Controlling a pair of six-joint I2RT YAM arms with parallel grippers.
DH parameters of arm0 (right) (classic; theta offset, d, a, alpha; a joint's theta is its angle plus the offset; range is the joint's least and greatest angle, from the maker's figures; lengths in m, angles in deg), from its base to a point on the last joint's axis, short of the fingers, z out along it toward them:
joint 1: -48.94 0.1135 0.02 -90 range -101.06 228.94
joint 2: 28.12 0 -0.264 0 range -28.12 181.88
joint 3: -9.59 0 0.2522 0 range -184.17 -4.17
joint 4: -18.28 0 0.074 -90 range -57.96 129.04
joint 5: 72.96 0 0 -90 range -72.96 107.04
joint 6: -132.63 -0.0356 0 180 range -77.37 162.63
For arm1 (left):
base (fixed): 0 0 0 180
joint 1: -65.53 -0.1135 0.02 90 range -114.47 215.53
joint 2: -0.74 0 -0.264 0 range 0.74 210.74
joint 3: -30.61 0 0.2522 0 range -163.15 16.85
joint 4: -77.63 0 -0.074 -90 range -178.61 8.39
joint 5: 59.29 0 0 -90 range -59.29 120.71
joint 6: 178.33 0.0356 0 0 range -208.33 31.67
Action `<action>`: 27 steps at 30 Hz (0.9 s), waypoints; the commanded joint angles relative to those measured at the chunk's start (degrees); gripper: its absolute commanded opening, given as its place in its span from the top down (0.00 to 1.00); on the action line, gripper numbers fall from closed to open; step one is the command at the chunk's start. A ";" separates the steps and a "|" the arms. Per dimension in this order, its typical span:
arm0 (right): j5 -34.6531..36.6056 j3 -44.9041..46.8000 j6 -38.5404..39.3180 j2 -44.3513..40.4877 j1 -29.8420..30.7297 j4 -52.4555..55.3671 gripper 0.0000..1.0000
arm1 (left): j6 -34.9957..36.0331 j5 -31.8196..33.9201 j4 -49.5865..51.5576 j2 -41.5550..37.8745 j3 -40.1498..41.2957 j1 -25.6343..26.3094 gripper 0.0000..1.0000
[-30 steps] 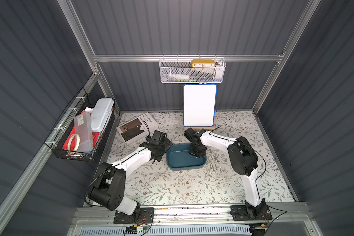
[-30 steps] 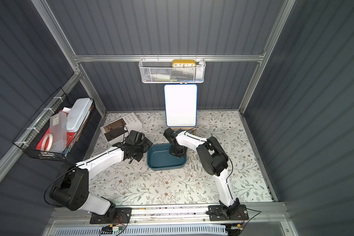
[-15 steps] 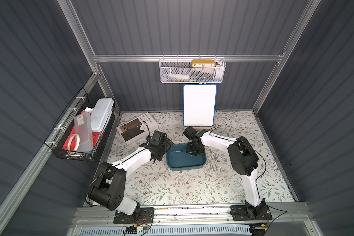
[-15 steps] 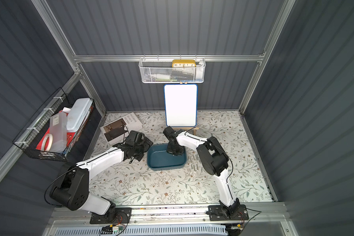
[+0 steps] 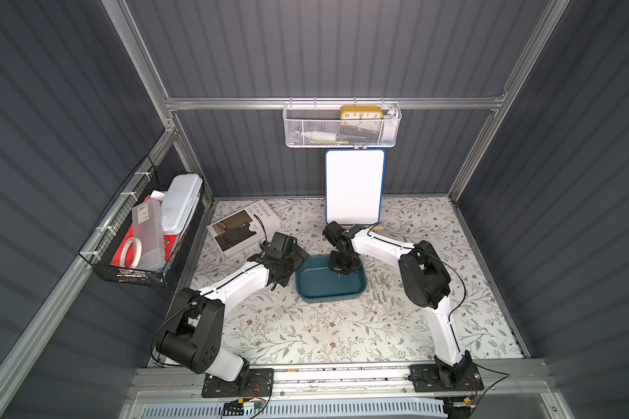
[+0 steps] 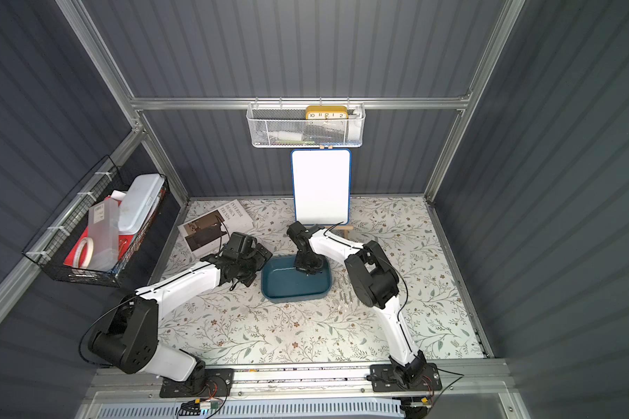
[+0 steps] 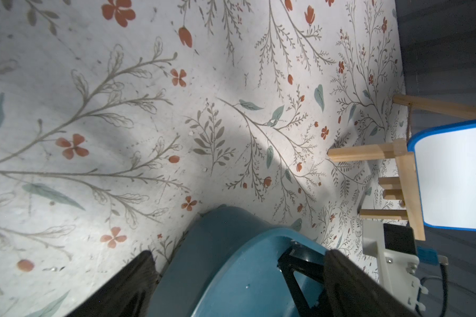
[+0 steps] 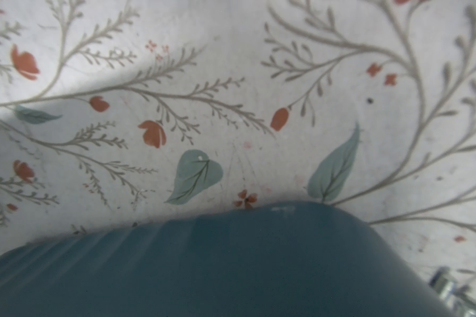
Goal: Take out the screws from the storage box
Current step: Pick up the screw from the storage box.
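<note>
While the left pincer [image 7: 239, 255] gapes astride the storage box [image 7: 204, 247], right pincer [image 5: 343, 270] is down inside it, its opening unclear.

Smooth teal-blue plastic with a soft sheen on the storage box [image 5: 320, 284]. Bright, reflective bare metal on the screws [image 5: 379, 295]. Matt printed floral sheet over the worktop [image 7: 149, 109], lightly scuffed and speckled. Pale bare wood for the easel [image 7: 408, 186]; glossy white face in a blue plastic rim on the whiteboard [image 5: 354, 190]. Brushed silver metal along the frame rails [image 5: 233, 103]. White-coated mesh for the back basket [image 5: 305, 132], black wire for the side basket [image 5: 131, 277], frosted translucent plastic on the case [image 5: 148, 232] within.
</note>
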 commanded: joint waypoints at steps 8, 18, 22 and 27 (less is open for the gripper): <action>3.36 2.80 1.92 8.35 -0.06 8.08 0.90 | 1.17 0.23 1.07 -0.93 0.23 0.23 0.01; 3.00 -1.48 2.25 4.40 -0.05 9.68 0.97 | 0.39 1.22 3.01 -3.70 -1.15 0.23 0.01; 3.30 -2.41 2.67 1.29 -0.05 10.32 0.97 | 0.20 1.49 3.38 -6.32 -0.84 0.24 0.01; 2.68 -2.02 3.47 -2.56 -0.04 9.97 0.97 | 0.72 1.55 2.70 -8.12 -1.01 0.23 0.01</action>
